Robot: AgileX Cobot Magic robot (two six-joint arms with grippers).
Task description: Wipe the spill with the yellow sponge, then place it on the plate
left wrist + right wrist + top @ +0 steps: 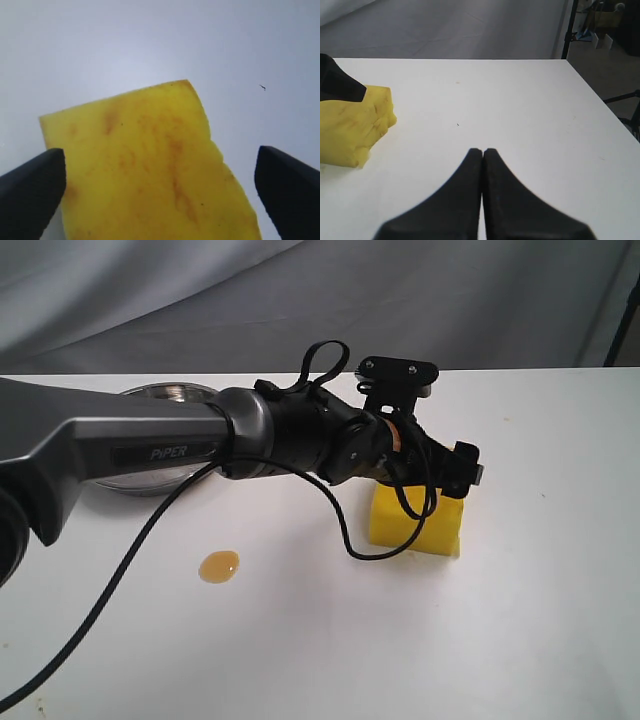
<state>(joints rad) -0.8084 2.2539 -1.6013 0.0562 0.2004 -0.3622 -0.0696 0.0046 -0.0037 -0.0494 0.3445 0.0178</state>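
While my left claw (160, 192) straddles the yellow sponge (415, 525), the spill (219, 566) lies unwiped

As I look through the left wrist camera, the left claw is spread wide, its two black fingers (31, 192) standing on either side of the sponge's stained top face. One finger overlaps the sponge's edge and may be touching it, though I cannot be sure from this angle. The other stands clear, with bare tabletop (520, 620) showing between. The sponge rests on the white tabletop, right of centre in the exterior view, under the left arm's wrist. The spill is a glossy amber blob, well apart from the sponge, toward the near left. The plate (165, 392) lies at the far left, mostly hidden behind the left arm. My right claw (483, 155) is pressed together, pinching nothing, above bare tabletop, with the sponge in its camera's view.
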